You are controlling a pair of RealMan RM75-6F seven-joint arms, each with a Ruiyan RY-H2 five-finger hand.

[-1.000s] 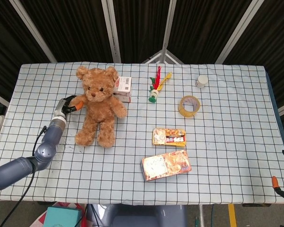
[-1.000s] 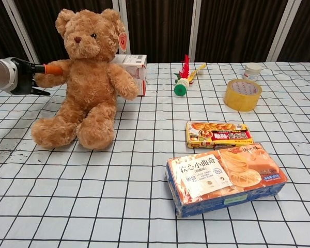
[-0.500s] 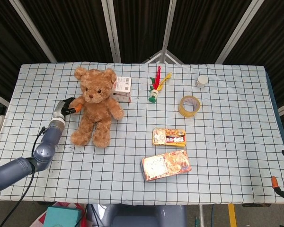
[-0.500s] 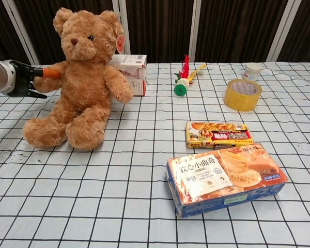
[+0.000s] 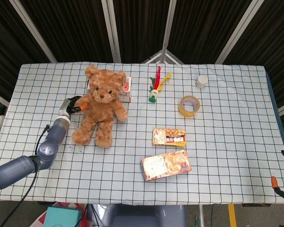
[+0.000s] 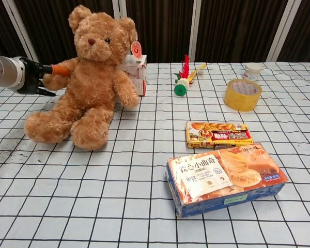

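My left robot hand [image 5: 72,106] grips the teddy bear [image 5: 100,108] by its arm; the bear sits upright on the desk [image 5: 227,142], just right of that hand, before the white box [image 6: 136,72]; right robot hand at the desk's right edge.

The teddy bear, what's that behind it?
A small white box stands behind the teddy bear, with one end and a red tag showing. The bear covers the rest of it.

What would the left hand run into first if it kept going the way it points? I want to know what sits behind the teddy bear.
The left hand already grips the teddy bear by its arm. Behind the bear along that line stands the small white carton, though depth is uncertain.
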